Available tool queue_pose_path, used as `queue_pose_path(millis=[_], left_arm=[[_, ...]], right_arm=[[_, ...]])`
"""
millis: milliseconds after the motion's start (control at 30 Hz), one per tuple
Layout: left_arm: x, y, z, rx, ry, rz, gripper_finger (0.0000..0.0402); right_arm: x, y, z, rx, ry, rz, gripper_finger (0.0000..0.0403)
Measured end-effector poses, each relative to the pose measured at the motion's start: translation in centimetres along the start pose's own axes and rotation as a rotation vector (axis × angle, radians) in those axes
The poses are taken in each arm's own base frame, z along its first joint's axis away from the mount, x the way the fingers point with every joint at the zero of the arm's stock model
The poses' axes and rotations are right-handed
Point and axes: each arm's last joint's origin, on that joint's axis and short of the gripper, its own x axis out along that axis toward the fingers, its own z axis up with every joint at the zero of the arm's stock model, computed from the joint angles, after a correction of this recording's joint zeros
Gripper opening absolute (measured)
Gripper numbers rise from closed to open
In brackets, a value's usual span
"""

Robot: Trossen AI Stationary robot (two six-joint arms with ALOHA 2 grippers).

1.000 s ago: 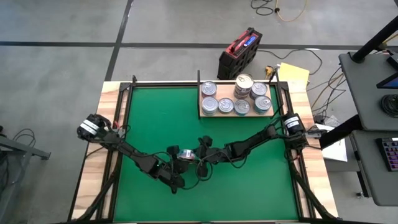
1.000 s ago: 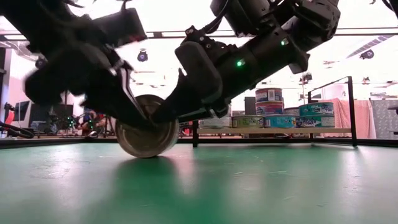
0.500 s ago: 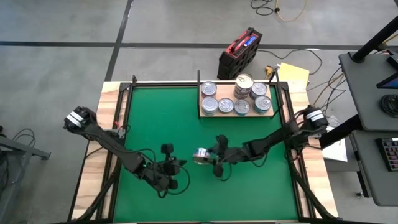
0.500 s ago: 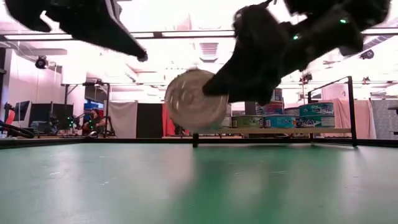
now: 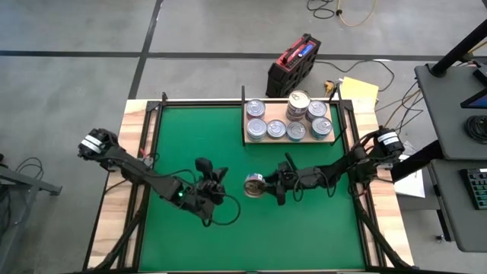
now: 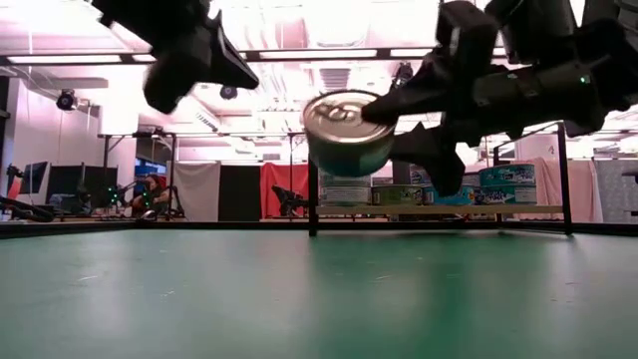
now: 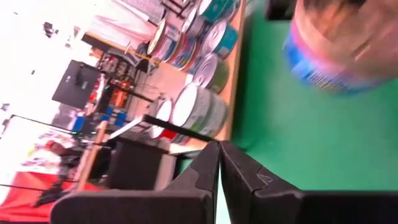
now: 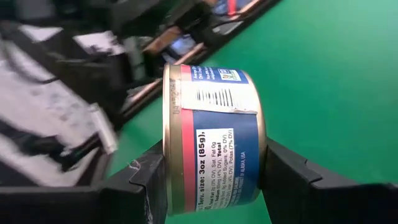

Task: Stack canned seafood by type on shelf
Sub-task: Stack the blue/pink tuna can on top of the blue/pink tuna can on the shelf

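A blue-labelled seafood tin (image 8: 214, 140) was held clear above the green mat (image 5: 198, 144), pinched lid-to-base by the right gripper (image 5: 268, 185), presumably for carrying to the wooden shelf (image 5: 248, 140) where other tins (image 5: 276, 129) were grouped; the left gripper (image 5: 213, 176) was pressed together, empty, nearby.

A small round metal tin with a gold-toned lid (image 5: 255, 185) hangs above the middle of the large green mat (image 5: 190, 137), clear of its surface, clamped between the fingers of the right gripper (image 5: 266, 186), which reaches in from the right. The left gripper (image 5: 216, 180), fingers pressed together, sits just left of that tin, apart from it. At the mat's far right corner lies the flat pale wooden board (image 5: 246, 139), carrying the other round tins (image 5: 275, 129) in two rows, one tin stacked higher.
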Motion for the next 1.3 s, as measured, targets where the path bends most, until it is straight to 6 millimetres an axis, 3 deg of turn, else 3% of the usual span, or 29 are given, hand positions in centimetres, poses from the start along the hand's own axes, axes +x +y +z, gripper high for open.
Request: queue_pose_path(millis=[167, 367, 633, 800, 1000, 1300], left_arm=[[1.4, 0.7, -0.2, 0.013, 0.036, 0.028, 0.0], [2.0, 1.6, 1.0, -0.32, 0.004, 0.045, 0.0016], [1.5, 1.7, 4.2, -0.565, -0.216, -0.398, 0.0062], [1.7, 1.4, 4.4, -0.718, -0.209, -0.437, 0.0103], [2.0, 0.3, 4.3, -0.88, -0.151, -0.471, 0.0173], [2.7, -3.2, 4.6, -0.926, -0.159, -0.531, 0.0262]], right_arm=[[-0.3, -0.1, -0.1, 0.036, 0.046, 0.096, 0.0185], [-0.7, -0.2, -0.6, 0.042, 0.081, 0.113, 0.0185], [-1.1, 0.0, -1.2, -0.032, 0.096, 0.118, 0.0185], [-1.1, 0.1, -1.3, -0.101, 0.096, 0.127, 0.0185], [-1.5, 1.2, -2.2, -0.186, 0.114, 0.167, 0.0185], [-2.0, 2.3, -3.1, -0.233, 0.104, 0.162, 0.0185]])
